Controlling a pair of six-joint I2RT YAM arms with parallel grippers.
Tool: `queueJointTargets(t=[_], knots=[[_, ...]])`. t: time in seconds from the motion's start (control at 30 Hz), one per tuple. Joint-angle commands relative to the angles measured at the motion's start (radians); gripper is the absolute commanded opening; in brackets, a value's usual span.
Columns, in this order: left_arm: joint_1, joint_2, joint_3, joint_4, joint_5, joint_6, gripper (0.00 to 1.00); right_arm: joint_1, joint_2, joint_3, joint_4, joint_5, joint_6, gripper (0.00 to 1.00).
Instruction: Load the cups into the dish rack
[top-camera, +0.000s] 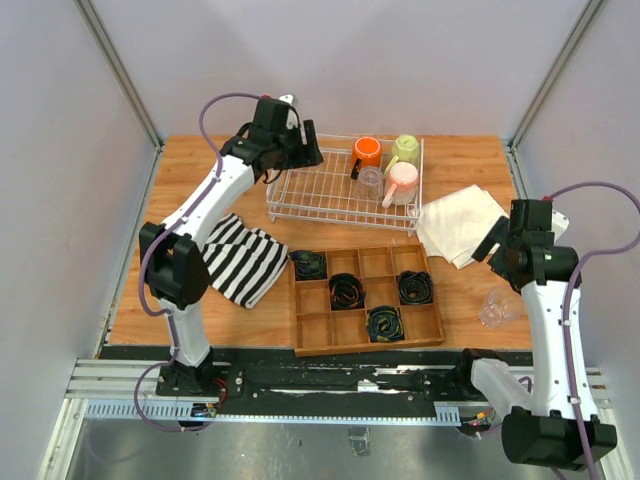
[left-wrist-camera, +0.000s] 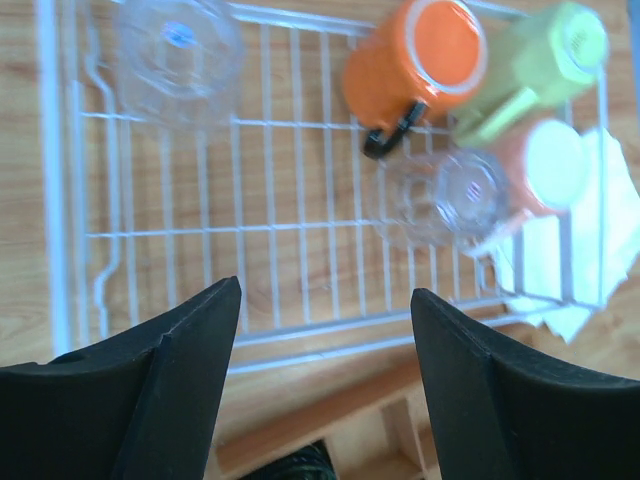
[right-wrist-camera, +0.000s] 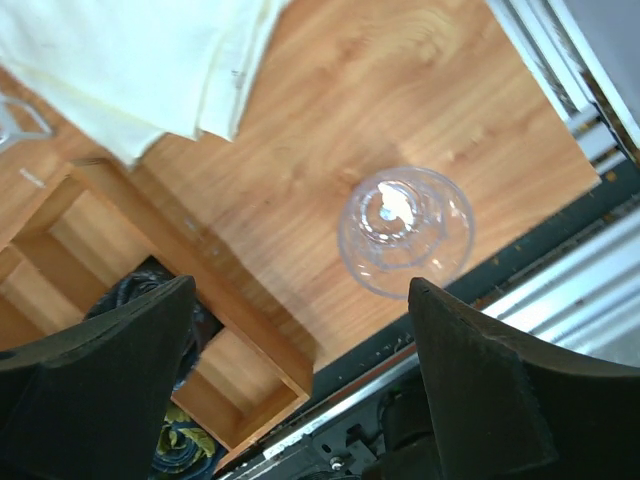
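Note:
The white wire dish rack (top-camera: 330, 195) stands at the back middle of the table. In it lie an orange mug (top-camera: 366, 152), a yellow-green mug (top-camera: 404, 150), a white-pink mug (top-camera: 402, 180) and a clear tumbler (top-camera: 370, 183). The left wrist view shows the rack (left-wrist-camera: 300, 225), these mugs (left-wrist-camera: 415, 65) (left-wrist-camera: 530, 75) (left-wrist-camera: 545, 165), that tumbler (left-wrist-camera: 440, 195) and a second tumbler (left-wrist-camera: 180, 55) at the rack's left end. My left gripper (top-camera: 305, 155) (left-wrist-camera: 326, 292) is open and empty above the rack. Another clear tumbler (top-camera: 497, 307) (right-wrist-camera: 405, 232) stands on the table at the right. My right gripper (top-camera: 500, 252) (right-wrist-camera: 300, 287) hangs open above it.
A wooden compartment tray (top-camera: 365, 295) (right-wrist-camera: 200, 290) with black cable coils sits in front of the rack. A striped cloth (top-camera: 240, 258) lies to its left. A folded white cloth (top-camera: 460, 225) (right-wrist-camera: 140, 60) lies right of the rack. The table's front edge is near the tumbler.

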Motion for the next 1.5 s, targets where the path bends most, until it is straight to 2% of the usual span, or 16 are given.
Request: queueJointTargets(t=[0.0,0.17,0.33,0.7,1.0,1.17,1.47], knots=[[-0.073,-0.039,-0.061,0.035,0.077,-0.027,0.74,-0.009,-0.043,-0.033,-0.139,0.158,0.117,0.87],[-0.110,-0.061,-0.089,0.023,0.106,-0.034,0.74,-0.009,-0.065,-0.080,-0.154,0.115,0.183,0.83],[-0.133,-0.085,-0.123,0.021,0.111,-0.042,0.73,-0.010,-0.070,-0.133,-0.129,0.116,0.181,0.80],[-0.167,-0.092,-0.077,0.008,0.086,-0.061,0.73,-0.010,0.009,-0.251,0.004,0.162,0.111,0.83],[-0.167,-0.232,-0.257,0.077,0.032,-0.069,0.74,-0.010,0.113,-0.241,0.076,0.175,0.048,0.82],[-0.167,-0.269,-0.304,0.081,0.011,-0.062,0.74,-0.012,0.154,-0.262,0.122,0.148,0.039,0.76],[-0.167,-0.271,-0.280,0.060,-0.020,-0.050,0.74,-0.016,0.217,-0.273,0.177,0.111,0.038,0.62]])
